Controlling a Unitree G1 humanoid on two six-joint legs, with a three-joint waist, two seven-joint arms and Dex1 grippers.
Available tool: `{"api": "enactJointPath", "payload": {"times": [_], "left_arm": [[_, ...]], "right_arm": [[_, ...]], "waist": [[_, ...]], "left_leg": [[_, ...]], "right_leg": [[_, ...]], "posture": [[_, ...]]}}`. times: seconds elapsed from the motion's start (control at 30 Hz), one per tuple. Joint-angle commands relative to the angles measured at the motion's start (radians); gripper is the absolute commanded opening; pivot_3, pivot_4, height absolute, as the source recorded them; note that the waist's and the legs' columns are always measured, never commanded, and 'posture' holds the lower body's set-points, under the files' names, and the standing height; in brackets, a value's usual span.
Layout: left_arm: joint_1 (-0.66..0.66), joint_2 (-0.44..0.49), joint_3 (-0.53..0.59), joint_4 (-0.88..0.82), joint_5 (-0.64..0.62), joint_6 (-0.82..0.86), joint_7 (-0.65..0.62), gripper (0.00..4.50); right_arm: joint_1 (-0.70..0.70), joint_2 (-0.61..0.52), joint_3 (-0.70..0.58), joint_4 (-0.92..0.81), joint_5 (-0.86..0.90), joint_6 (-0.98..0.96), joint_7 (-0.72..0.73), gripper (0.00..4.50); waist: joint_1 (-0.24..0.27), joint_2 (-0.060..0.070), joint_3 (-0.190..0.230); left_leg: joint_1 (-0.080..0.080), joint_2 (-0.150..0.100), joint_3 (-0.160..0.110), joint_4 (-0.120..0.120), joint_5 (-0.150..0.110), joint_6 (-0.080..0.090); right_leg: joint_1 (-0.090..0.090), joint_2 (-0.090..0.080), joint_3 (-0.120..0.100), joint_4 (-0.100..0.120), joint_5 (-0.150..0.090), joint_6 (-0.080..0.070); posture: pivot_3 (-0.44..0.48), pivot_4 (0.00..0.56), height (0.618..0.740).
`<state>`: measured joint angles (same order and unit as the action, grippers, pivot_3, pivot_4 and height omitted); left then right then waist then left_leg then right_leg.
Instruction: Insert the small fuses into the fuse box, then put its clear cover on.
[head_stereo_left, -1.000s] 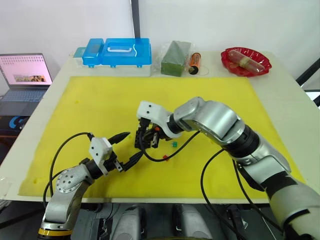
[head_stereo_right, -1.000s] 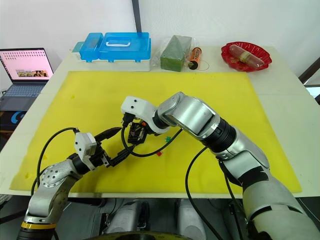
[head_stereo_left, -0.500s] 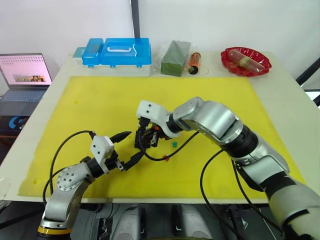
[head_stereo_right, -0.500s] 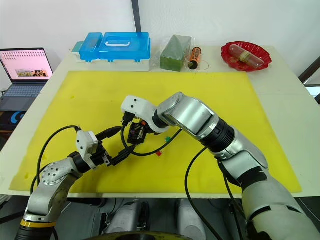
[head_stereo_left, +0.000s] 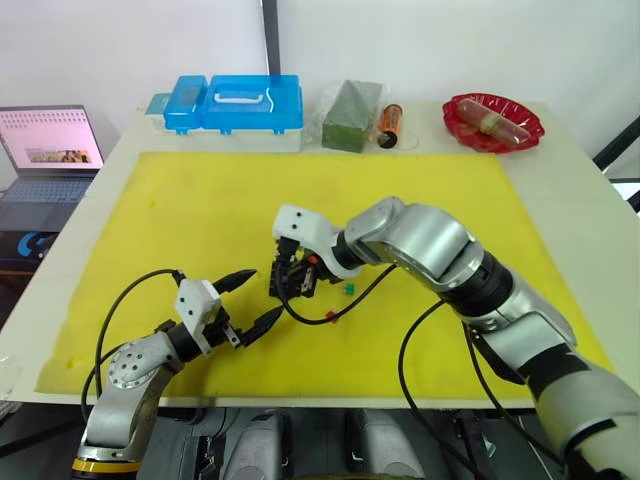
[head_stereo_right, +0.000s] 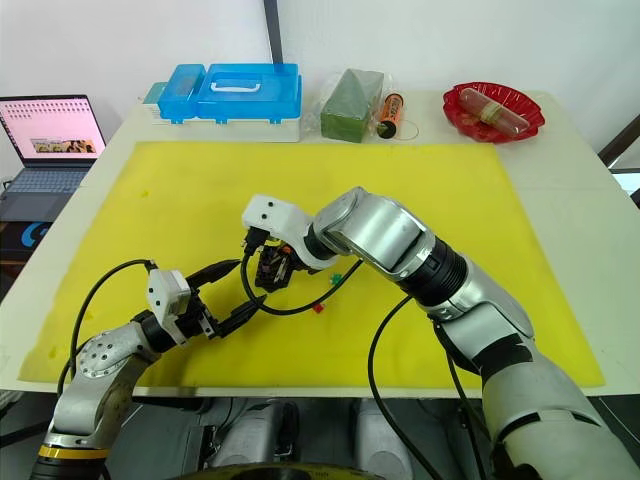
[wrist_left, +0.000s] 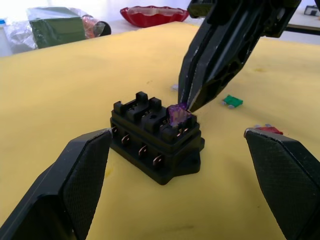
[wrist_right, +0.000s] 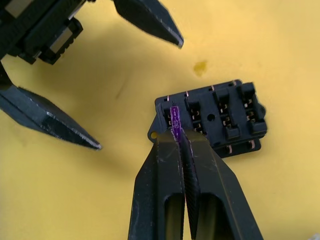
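The fuse box (wrist_left: 156, 141) sits mid-mat, and the purple fuse (wrist_left: 178, 113) is at its end slot, pinched between the closed fingers of the right gripper (wrist_right: 180, 137). That arm has hardly shifted over the last second, so I'd say it's pressing the fuse home. The left gripper (head_stereo_left: 252, 297), fingers spread wide, has drawn back slightly beside the box. Green (wrist_left: 232, 101) and red (wrist_left: 269, 130) fuses wait on the yellow mat (head_stereo_left: 180, 210) nearby.
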<state>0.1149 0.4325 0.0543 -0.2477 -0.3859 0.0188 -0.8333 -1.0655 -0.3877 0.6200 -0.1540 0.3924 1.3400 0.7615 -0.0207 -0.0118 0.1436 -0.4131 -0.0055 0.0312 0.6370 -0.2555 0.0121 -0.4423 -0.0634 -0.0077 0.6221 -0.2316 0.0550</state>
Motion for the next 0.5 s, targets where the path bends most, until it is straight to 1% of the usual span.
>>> {"api": "enactJointPath", "payload": {"times": [0.03,0.3,0.5], "left_arm": [[0.002,0.005,0.013,-0.005,-0.012,-0.032,-0.010,4.46],[-0.007,0.002,0.005,-0.017,-0.009,-0.024,-0.002,4.46],[-0.010,0.000,-0.003,-0.034,-0.010,-0.014,0.009,4.46]], "right_arm": [[-0.010,0.010,-0.014,-0.024,0.001,-0.002,-0.007,0.00],[-0.009,0.016,-0.008,-0.017,-0.005,-0.005,-0.018,0.00],[-0.004,0.011,0.024,-0.007,-0.029,-0.040,-0.019,0.00]], "waist": [[0.000,0.000,0.000],[-0.002,0.000,0.000],[-0.002,0.000,0.000]], "left_leg": [[0.000,0.000,0.000,-0.001,0.000,0.000],[0.000,0.000,0.001,-0.005,0.000,0.000],[0.000,0.000,0.001,-0.005,0.000,0.000]], "right_leg": [[0.000,0.000,0.000,-0.001,0.000,0.000],[-0.001,0.000,0.000,-0.005,0.000,0.000],[0.000,0.000,0.000,-0.005,0.000,0.000]], "posture": [[0.000,0.150,0.740],[0.000,0.150,0.740],[0.000,0.150,0.740]]}}
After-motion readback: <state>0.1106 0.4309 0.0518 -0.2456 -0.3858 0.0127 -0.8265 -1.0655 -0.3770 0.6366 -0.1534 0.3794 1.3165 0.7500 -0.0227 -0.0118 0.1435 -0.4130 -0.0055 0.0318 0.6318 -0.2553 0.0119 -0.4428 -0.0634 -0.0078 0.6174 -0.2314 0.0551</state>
